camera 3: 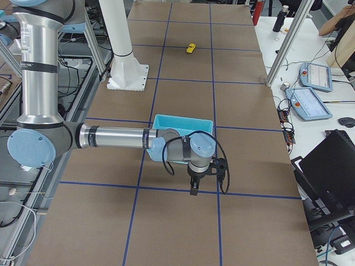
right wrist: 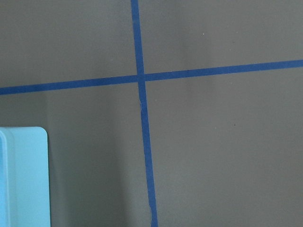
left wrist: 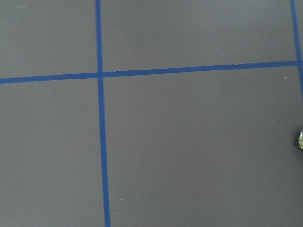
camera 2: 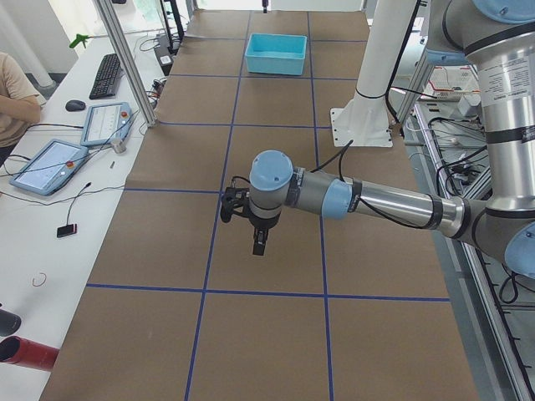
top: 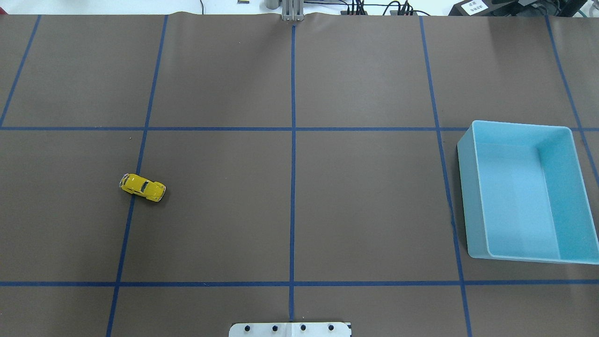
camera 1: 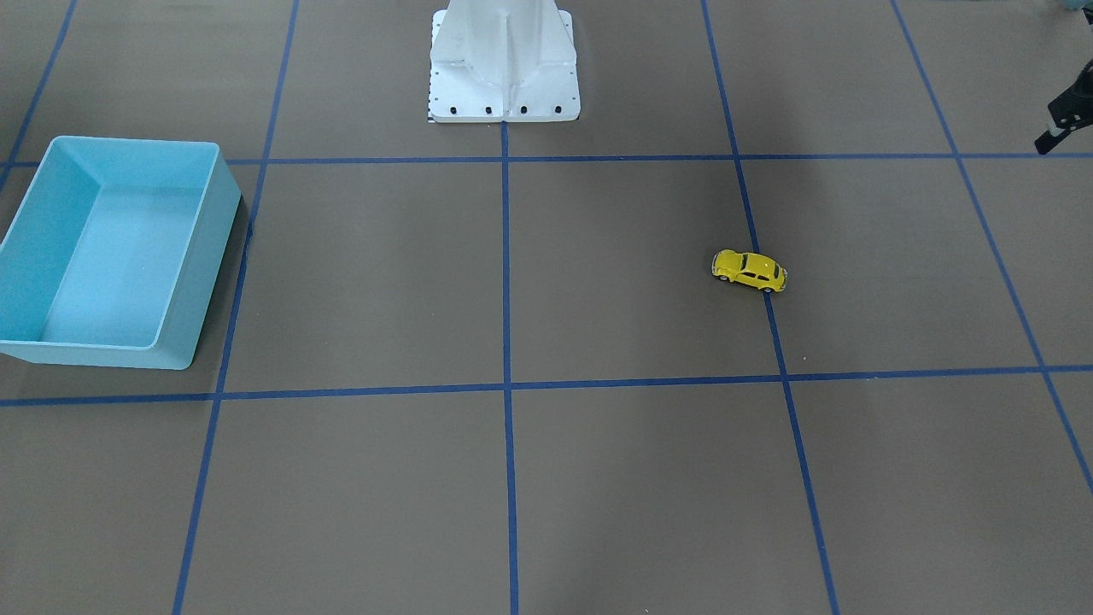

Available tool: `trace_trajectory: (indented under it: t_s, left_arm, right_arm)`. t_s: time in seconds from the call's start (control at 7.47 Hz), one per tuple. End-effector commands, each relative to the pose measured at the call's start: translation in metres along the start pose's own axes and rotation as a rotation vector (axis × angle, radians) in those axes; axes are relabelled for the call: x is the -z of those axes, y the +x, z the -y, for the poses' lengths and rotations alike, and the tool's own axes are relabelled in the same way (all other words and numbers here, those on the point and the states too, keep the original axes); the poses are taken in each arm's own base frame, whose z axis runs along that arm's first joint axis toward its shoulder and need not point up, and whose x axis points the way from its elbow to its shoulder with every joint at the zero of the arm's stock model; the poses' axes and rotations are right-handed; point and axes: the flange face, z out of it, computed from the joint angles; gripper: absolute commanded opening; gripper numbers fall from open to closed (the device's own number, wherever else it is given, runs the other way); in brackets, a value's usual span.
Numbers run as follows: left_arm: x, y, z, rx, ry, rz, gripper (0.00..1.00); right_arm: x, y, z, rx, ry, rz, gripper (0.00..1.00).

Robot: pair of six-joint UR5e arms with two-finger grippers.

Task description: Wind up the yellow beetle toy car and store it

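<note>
On table (top: 365, 210), yellow beetle toy car (top: 142, 187) was seen outside blue bin (top: 470, 201) (bare inside). Opening of left gripper (camera 2: 258, 244), right gripper (camera 3: 193, 191): not discernible.

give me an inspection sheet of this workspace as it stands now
surface: brown mat with a blue tape grid, lying flat
job's things: yellow beetle toy car on its wheels across a tape line, on the robot's left side; blue bin empty, on the right side
clutter: nothing seen
end effectors: left end effector and right end effector hang above the mat, both apart from the car; open or shut cannot be told
cables: black cable loops at the right wrist; wires lie past the far edge
surroundings: white pedestal; side desk with keyboard and a seated person
</note>
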Motion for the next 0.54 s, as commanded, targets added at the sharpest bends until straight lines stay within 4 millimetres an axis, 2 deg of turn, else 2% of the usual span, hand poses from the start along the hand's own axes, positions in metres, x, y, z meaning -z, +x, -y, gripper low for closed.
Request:
trace_trajectory:
  t_s: [0.0,0.13,0.27,0.4]
  left_arm:
    - [-0.029,0.097,0.033,-0.223,-0.041,-0.07,1.0]
    - [-0.04,0.138,0.05,-0.313,-0.043,-0.091,1.0]
    - [-0.063,0.198,0.061,-0.44,-0.047,-0.082,1.0]
    - [-0.087,0.251,0.051,-0.558,-0.051,-0.06,1.0]
  right_arm:
    - [0.0,0.0,0.001,0.001,0.001,0.0,1.0]
    - [0.001,-0.001,0.001,0.001,0.001,0.0,1.0]
    - [0.001,-0.001,0.001,0.002,0.002,0.0,1.0]
    - [0.0,-0.001,0.001,0.002,0.0,0.0,1.0]
